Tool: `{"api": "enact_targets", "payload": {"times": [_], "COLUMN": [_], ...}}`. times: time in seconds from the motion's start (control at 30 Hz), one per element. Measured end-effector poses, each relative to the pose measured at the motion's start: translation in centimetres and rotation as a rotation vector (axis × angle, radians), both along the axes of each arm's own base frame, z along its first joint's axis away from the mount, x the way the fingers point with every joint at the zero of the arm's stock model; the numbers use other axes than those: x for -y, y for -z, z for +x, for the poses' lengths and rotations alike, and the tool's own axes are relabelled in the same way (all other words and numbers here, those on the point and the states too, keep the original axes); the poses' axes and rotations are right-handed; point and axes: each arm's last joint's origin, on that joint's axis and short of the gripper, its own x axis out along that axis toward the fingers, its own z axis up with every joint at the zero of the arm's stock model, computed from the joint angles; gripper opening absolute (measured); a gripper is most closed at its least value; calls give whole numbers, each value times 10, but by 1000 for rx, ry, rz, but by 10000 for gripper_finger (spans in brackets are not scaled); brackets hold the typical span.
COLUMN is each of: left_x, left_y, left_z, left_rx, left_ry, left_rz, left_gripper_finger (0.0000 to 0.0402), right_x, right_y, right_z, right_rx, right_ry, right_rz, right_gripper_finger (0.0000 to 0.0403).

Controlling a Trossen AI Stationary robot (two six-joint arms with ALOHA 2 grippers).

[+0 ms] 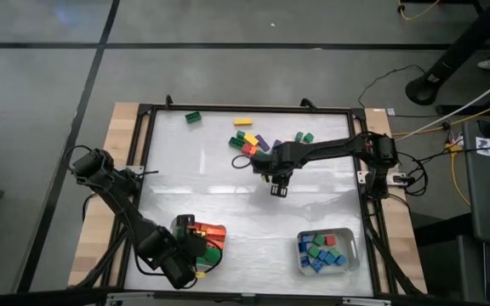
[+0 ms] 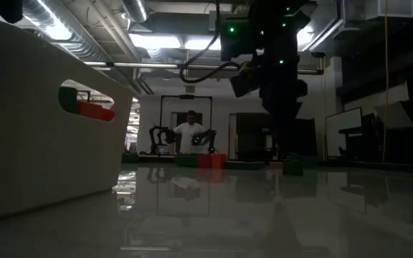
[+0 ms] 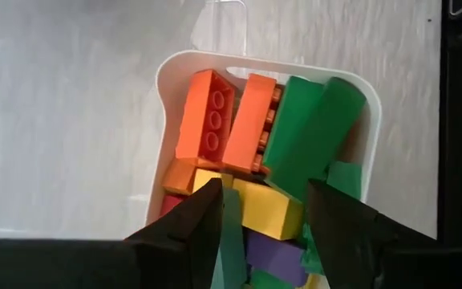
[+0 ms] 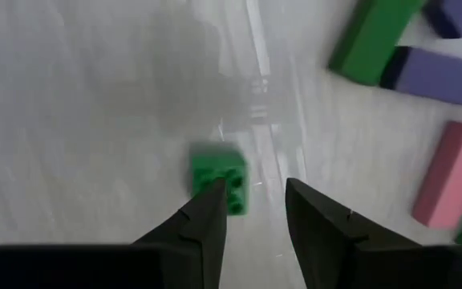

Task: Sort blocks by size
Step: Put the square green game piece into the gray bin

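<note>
scanning the high view first: left gripper [image 1: 196, 248] sat low left of frame over the left tray [image 1: 217, 259], which held long blocks [image 1: 211, 231] in red, orange and green. right gripper [image 1: 277, 189] hung mid-frame, just below the loose pile [image 1: 253, 140] at upper centre. one green brick [image 1: 193, 116] lay apart, upper left of the mat. right tray [image 1: 352, 255] at lower right held short blue, green and red pieces.

low view: pale tray wall [image 2: 20, 129] filled the left side, red and green showing through its handle slot. a dark arm [image 2: 274, 79] came down at upper right. a person [image 2: 190, 132] stood far back at centre.

left wrist view: jaws stood apart, gripping nothing, over orange, green, yellow and purple long bricks packed in the tray.

right wrist view: fingers [image 4: 207, 217] spread and empty, a small green square block [image 4: 221, 181] lying on the mat at their tips; long green, purple and pink bricks at right of frame.

judgement: well underway. both trays part filled, roughly a dozen bricks left on the mat, including that stray one.
</note>
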Motion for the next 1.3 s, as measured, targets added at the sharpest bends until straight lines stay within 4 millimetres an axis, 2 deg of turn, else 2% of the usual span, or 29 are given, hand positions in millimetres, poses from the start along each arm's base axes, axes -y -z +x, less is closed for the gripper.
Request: {"api": "enact_targets", "payload": {"times": [0.27,0.57,0.7,1.07,1.3], "left_x": [-4,-9,-11,-11,-11], "left_y": [0,1,1,1,1], "left_z": [3,2,0,0,0], "left_rx": [-1,-24,-29,-36,-37], "left_ry": [-14,-24,-17,35,40], "left_rz": [2,49,95,126,127], "left_gripper_finger": [164,164,164,164,164], "right_x": [6,6,4,2,7], "right_y": [0,0,1,22,35], "right_z": [2,0,-1,-10,-12], "right_rx": [26,15,-2,-32,-3], "right_ry": [17,72,56,-14,-8], "right_rz": [-1,6,71,105,39], "right_gripper_finger": [136,232,257,258,257]}}
